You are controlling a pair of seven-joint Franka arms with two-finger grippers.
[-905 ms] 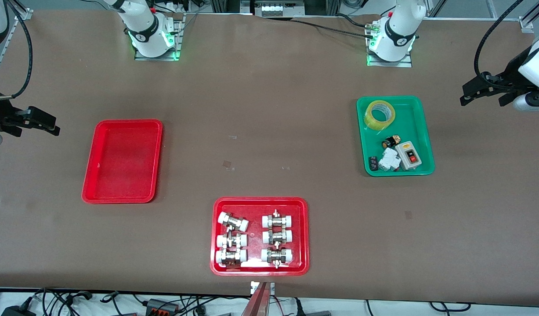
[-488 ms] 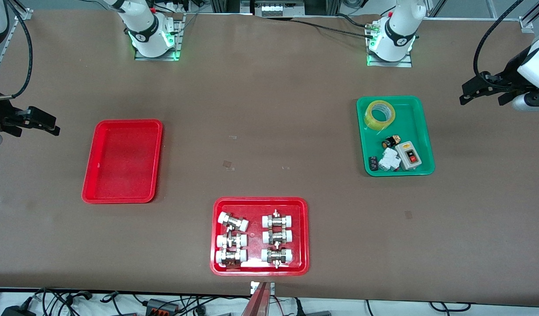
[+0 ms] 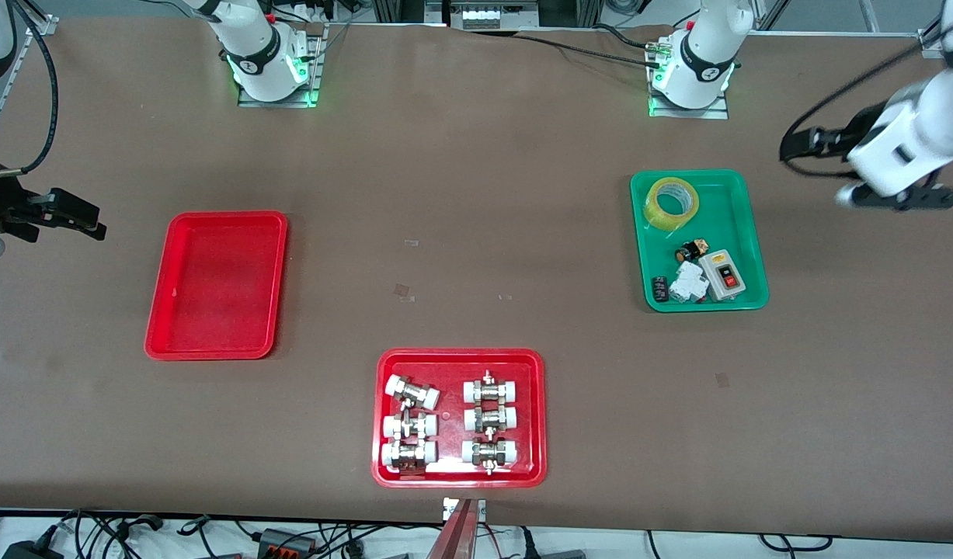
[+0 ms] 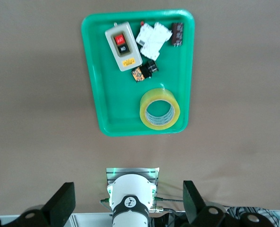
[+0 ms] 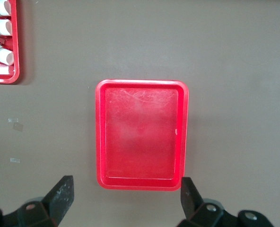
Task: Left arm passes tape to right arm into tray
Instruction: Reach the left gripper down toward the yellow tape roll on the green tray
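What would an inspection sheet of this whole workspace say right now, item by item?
Surface: brown table with small bits of tape stuck near its middle.
Job's things: tape lies in the green tray; plain red tray holds nothing.
Clutter: switch box and small electrical parts in the green tray; wider red tray holds metal fittings.
Grippers: left gripper open, in the air at the left arm's end of the table; right gripper open, waiting at the right arm's end.
Cables: black cable between the bases; more below the table's near edge.
Surroundings: metal framing along the table's edges.
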